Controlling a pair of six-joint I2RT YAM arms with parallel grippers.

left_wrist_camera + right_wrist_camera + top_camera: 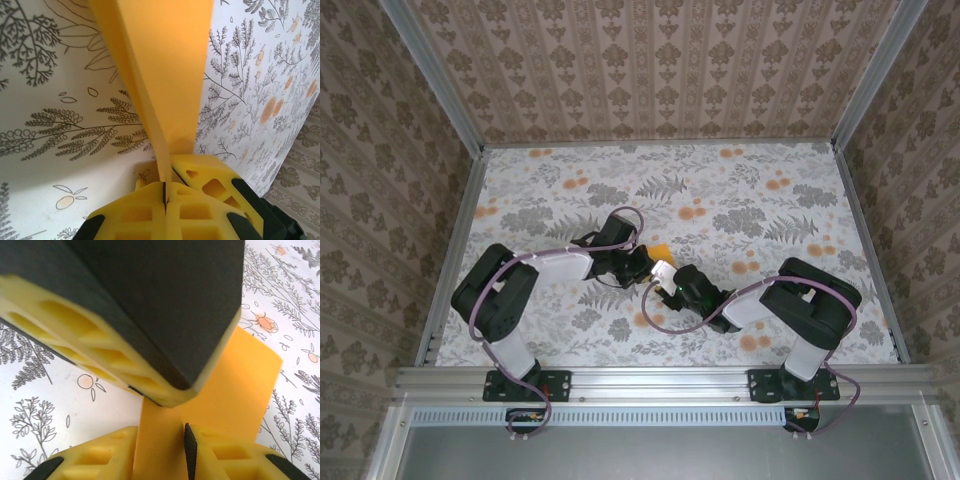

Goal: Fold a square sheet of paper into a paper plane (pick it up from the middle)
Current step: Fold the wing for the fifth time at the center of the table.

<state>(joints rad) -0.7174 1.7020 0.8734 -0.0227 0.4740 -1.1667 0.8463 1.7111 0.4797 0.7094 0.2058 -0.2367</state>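
Top external view: wallpapered walls [660, 70] close off the far side and both flanks of the table, and aluminium rails [660, 378] run along the near edge and up the corners. The floral cloth [770, 190] covers the whole tabletop, with wide bare stretches toward the far edge and in both far corners. The left arm [510, 300] and the right arm [810, 305] fold inward from their bases, so that the left gripper [638, 262] and the right gripper [672, 285] meet nose to nose near the middle of the cloth, well away from every wall. The sheet of paper [660, 248] shows as a small orange-yellow patch between them. Left wrist view: the yellow fingers [200, 205] are pressed together on the sheet's lower edge, and the folded sheet rises from them, clear of the cloth. Right wrist view: a black-faced yellow finger [150, 305] of the left gripper crosses the upper part of the view. The right gripper's jaws stand a little apart, and the sheet fills the gap between them. They do not press on it yet.
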